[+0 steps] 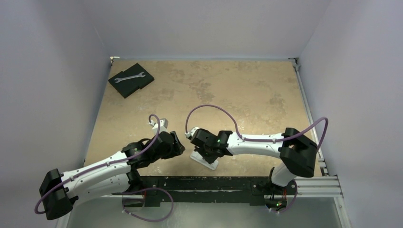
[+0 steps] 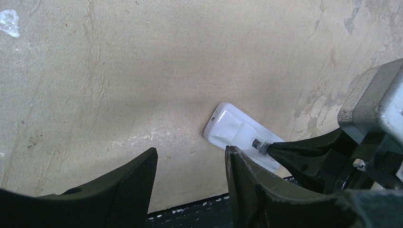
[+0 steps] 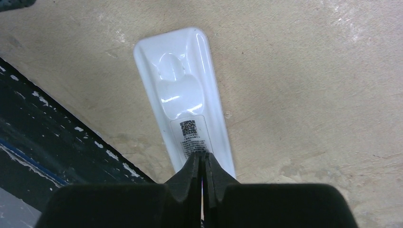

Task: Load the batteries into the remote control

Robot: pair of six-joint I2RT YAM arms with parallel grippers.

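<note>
— Where's the remote (image 3: pixel 190 104) sitting?
— It's lying back-up on the table (image 1: pixel 228 90), close to the near edge, between the two arms. The right gripper (image 3: pixel 203 159) is hanging over its label end, jaws pinched together on nothing, and the tips seem to be touching the label.
— And its long axis?
— From the right wrist it's running straight out ahead of the fingers, in line with them. The right arm is plainly the nearer one.
— What's the left doing?
— The left gripper (image 2: pixel 190 152) is waiting just beside the remote's rounded end, jaws partly apart, holding nothing.
— Are the views telling you different things?
— The overhead one is hiding most of the remote under the right wrist. The left wrist is showing the right tips meeting the label from the side. I'm not seeing batteries anywhere, and the bay is lying hidden under the fingers, so I'm guessing getting into it is coming next
</note>
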